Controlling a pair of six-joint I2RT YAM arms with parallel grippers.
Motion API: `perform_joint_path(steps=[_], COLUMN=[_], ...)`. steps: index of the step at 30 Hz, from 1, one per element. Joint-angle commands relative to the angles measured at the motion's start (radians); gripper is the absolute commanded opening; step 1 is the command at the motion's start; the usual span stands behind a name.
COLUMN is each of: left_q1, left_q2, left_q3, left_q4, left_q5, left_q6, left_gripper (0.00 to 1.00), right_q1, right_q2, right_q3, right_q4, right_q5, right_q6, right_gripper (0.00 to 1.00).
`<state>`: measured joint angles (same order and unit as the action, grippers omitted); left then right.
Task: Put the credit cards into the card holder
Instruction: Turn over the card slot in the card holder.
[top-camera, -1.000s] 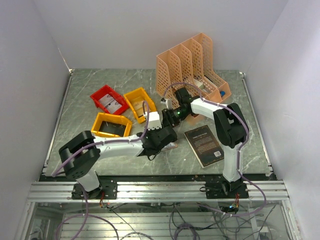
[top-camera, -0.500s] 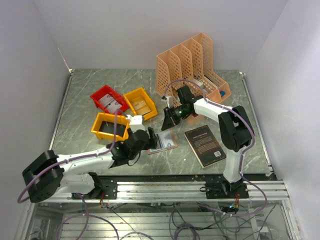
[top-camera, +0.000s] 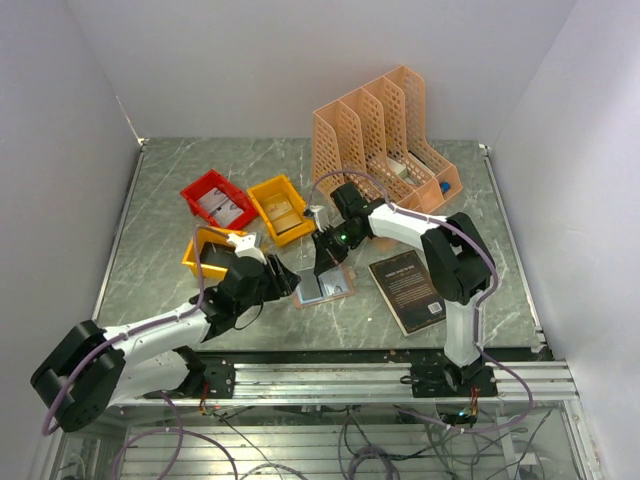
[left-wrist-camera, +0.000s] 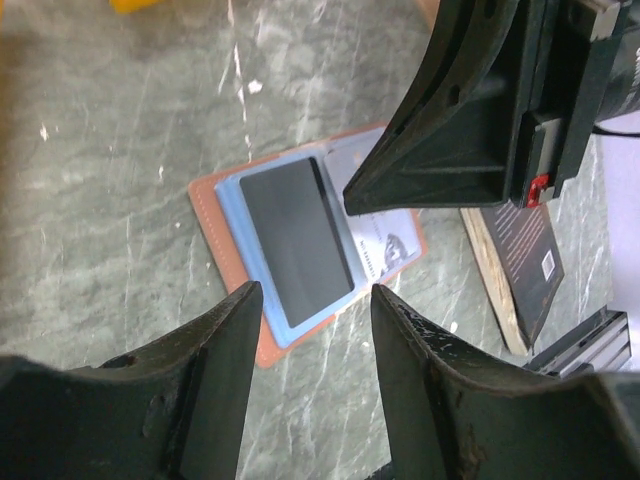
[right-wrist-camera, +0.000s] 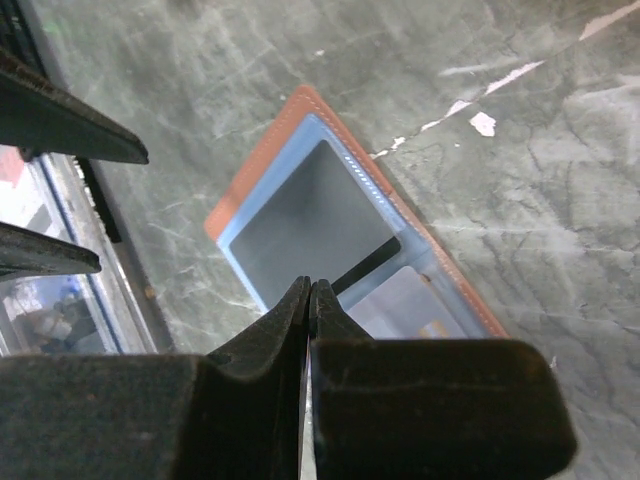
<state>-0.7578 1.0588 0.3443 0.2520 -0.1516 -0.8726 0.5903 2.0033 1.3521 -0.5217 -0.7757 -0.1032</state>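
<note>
The card holder (top-camera: 338, 290) lies open and flat on the table, salmon-pink outside (left-wrist-camera: 215, 215) with pale blue inner faces. A dark grey credit card (left-wrist-camera: 295, 235) sits on its left face (right-wrist-camera: 310, 215). A paler card (right-wrist-camera: 405, 300) lies on the other face, partly hidden under my right gripper. My right gripper (top-camera: 322, 262) points down just over the holder's middle fold, its jaws pressed shut (right-wrist-camera: 310, 285) with nothing visible between them. My left gripper (top-camera: 287, 281) hovers open at the holder's near-left edge (left-wrist-camera: 315, 290), holding nothing.
A black book (top-camera: 407, 290) lies right of the holder. The peach lattice file organizer (top-camera: 380, 130) stands at the back. A red bin (top-camera: 217, 197) and two yellow bins (top-camera: 280, 205) (top-camera: 195, 262) sit to the left, the nearer one beside my left arm.
My left arm has drawn back to the near left, off the holder, its gripper open. My right gripper has swung left and down over the holder and closed.
</note>
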Motion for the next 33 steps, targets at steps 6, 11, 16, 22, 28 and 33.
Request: perform_joint_path(steps=[6,11,16,22,28,33], left_q1=[0.013,0.014,0.017,0.018,0.017,0.017], left_q2=[0.070,0.102,0.132,0.162,0.208,0.242], left_q3=[-0.028,-0.038,-0.010,0.021,0.039,0.071], left_q4=[0.092,0.123,0.059,0.009,0.043,0.028], left_q5=[0.067,0.073,0.051,0.037,0.070,0.071], left_q6=[-0.017,-0.024,-0.008,0.018,0.027,0.041], left_gripper=[0.55,0.42,0.25,0.15,0.12,0.11], right_q1=[0.024,0.028,0.032,0.040,0.045,0.044], right_q2=[0.072,0.082,0.103,0.120,0.129,0.130], right_q3=[0.039,0.042,0.049,0.060,0.066,0.068], right_q4=[-0.033,-0.037,-0.045,-0.057,-0.063,-0.067], right_q5=[0.095,0.113,0.136,0.179,0.185,0.185], right_q6=[-0.023,-0.023,-0.022,-0.021,-0.023,-0.024], right_gripper=[0.01,0.01,0.01,0.01,0.01,0.00])
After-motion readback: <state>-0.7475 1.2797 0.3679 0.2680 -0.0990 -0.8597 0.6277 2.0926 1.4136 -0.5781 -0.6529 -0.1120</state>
